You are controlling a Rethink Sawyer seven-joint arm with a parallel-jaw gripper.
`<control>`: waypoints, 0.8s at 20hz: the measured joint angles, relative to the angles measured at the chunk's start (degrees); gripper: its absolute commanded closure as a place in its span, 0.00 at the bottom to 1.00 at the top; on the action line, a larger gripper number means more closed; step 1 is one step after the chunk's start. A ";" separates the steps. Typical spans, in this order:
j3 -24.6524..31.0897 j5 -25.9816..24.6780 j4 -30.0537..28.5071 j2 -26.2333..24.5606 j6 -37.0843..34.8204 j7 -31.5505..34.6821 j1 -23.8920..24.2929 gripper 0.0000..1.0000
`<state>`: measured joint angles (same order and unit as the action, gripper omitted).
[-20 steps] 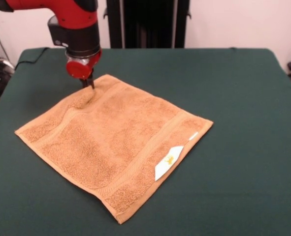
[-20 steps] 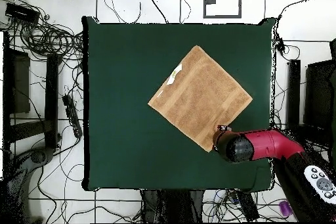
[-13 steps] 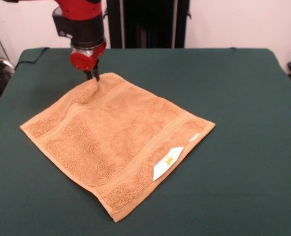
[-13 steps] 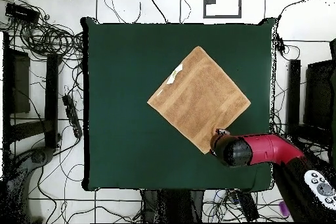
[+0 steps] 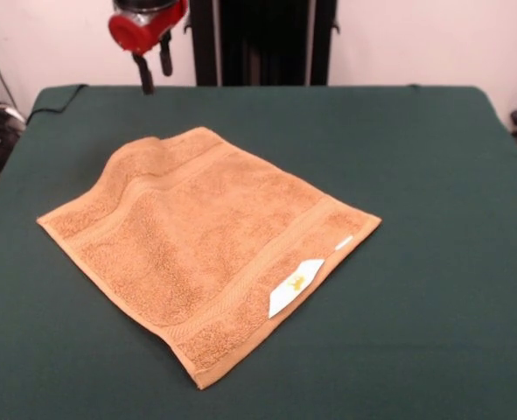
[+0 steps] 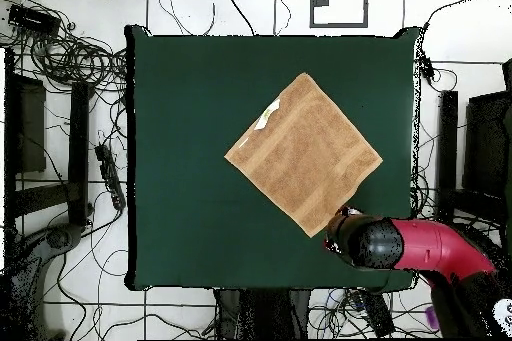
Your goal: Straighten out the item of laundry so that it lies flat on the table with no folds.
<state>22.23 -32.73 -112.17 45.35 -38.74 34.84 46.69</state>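
One towel (image 5: 207,248) spread on green table (image 5: 433,157) (cables around), gripper (image 5: 153,66) fingers parted, empty.

1. Tangled black cables (image 6: 70,57) are sprawling over the white floor (image 6: 250,2) at the overhead view's left.
2. A black upright stand (image 5: 262,42) is rising against the pale wall (image 5: 415,39) at the far side.
3. A dark frame (image 6: 338,2) is lying on the floor at the overhead view's top.
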 measured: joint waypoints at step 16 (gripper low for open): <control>-6.23 1.17 0.37 -5.00 0.33 0.37 -1.45 0.00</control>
<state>15.99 -31.56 -111.80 40.35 -38.42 35.21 45.24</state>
